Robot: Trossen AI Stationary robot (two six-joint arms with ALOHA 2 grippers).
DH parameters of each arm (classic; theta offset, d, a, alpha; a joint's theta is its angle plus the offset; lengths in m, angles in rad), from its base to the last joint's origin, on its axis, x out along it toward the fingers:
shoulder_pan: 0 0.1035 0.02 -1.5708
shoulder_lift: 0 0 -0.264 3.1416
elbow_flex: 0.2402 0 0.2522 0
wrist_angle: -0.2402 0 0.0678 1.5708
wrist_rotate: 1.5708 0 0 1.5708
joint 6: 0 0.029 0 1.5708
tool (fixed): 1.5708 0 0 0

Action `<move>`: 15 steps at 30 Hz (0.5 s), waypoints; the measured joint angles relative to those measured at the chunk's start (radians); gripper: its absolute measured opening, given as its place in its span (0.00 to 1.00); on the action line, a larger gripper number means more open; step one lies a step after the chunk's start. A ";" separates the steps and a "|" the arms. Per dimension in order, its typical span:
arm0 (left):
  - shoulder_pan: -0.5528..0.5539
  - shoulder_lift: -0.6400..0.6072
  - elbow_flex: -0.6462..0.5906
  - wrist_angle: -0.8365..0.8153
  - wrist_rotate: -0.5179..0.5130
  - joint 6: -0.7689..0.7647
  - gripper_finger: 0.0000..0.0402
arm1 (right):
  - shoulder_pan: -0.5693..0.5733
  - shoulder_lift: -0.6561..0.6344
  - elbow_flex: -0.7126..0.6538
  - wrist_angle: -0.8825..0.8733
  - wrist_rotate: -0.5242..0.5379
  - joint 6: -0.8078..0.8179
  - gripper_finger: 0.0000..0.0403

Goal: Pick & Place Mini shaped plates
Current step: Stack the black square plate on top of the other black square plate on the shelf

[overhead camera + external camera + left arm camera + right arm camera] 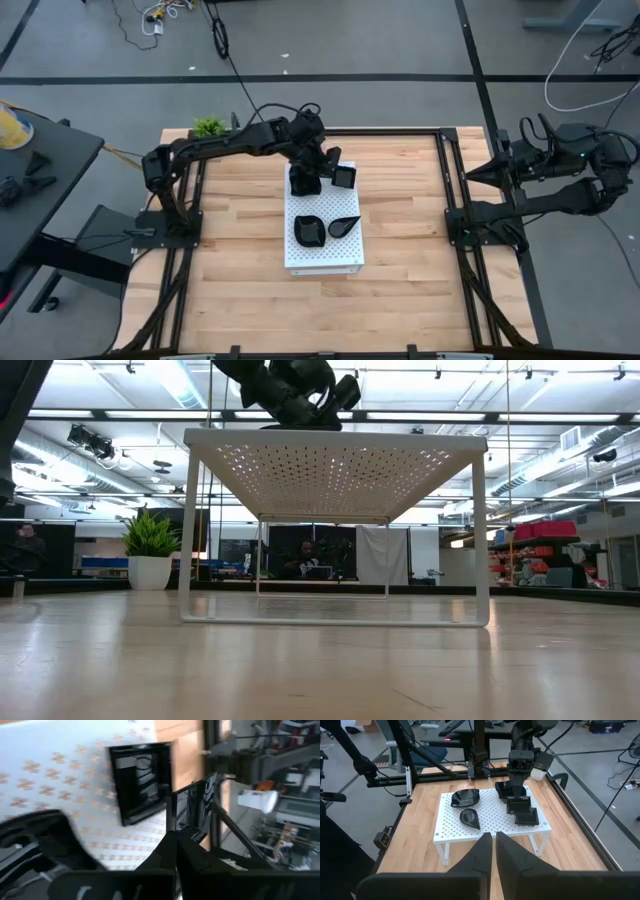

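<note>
I've got the left gripper [322, 165] clamped on a square plate [345, 177] over the white board's [322, 258] twelve o'clock end, wavy plate [309, 230] and teardrop plate [344, 226] crowding six o'clock.

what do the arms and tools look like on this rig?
Both arms are dark, near-black, built from chunky jointed segments. The left arm has a black cable looping off its upper links. The right arm carries looped black cabling and a small green light by its wrist. Each tool has two flat, tapered dark fingers: left tool, right tool. No readable markings show.
</note>
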 joint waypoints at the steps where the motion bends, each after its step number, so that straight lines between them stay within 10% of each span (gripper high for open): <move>1: 0.000 0.001 -0.001 -0.009 -0.007 -0.001 0.00 | 0.000 0.000 0.000 0.000 0.000 0.000 0.07; 15: 0.002 -0.001 0.000 -0.019 -0.079 0.009 0.00 | 0.000 0.000 0.000 0.000 0.000 0.000 0.07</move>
